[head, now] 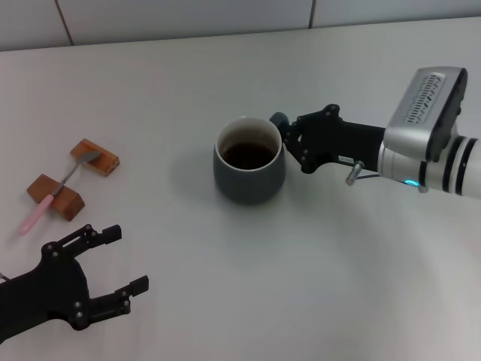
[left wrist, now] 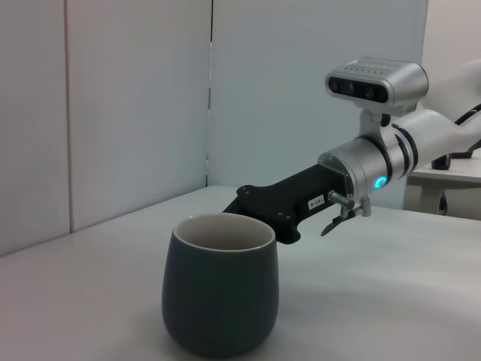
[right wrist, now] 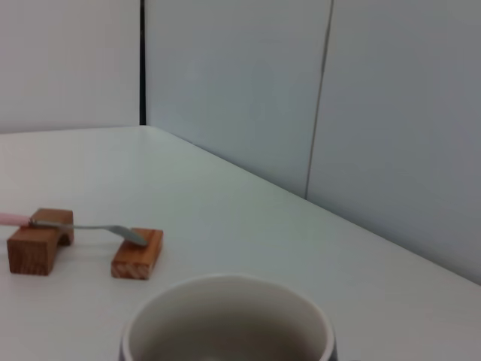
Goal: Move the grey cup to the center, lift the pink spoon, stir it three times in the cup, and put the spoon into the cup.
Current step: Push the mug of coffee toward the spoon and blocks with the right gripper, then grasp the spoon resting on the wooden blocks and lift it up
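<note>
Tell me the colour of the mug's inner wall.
White inside the rounded dark grey-blue ceramic mug, above dark liquid; clearest in the head view.

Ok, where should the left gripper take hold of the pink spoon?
Probably by the pink handle end of the pink spoon, from above. It bridges two wooden blocks, handle overhanging toward the open left gripper, leaving finger room beneath. The right gripper is at the grey cup.

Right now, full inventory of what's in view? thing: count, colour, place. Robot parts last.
grey cup: 1, dark grey-blue with white inside, dark liquid in it, mid-table.
pink spoon: 1, pink handle and grey metal bowl, lying across the two blocks at table left.
wooden blocks: 2, brown, table left, under the spoon.
table: 1, white.
right gripper: 1, black, at the cup's handle side.
left gripper: 1, black, open, near-left corner, holding nothing.
</note>
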`<control>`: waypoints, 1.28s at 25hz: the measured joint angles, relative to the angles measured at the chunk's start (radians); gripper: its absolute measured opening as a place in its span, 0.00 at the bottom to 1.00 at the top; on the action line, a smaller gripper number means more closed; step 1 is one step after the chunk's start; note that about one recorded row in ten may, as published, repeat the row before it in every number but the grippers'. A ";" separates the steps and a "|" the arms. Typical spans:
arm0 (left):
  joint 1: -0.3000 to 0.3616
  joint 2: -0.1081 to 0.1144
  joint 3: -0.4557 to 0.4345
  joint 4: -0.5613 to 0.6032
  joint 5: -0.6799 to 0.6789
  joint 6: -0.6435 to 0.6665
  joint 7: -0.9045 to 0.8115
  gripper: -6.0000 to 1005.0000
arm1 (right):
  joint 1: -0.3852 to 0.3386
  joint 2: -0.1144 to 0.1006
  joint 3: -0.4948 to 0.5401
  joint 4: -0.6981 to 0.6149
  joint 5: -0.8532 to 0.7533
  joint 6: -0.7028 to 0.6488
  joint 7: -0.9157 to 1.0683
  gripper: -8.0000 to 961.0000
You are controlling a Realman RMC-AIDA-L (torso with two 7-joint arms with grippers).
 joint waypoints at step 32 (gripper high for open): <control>0.001 -0.002 0.000 -0.008 -0.009 -0.004 0.024 0.78 | 0.023 0.002 0.101 0.032 0.006 -0.058 0.046 0.04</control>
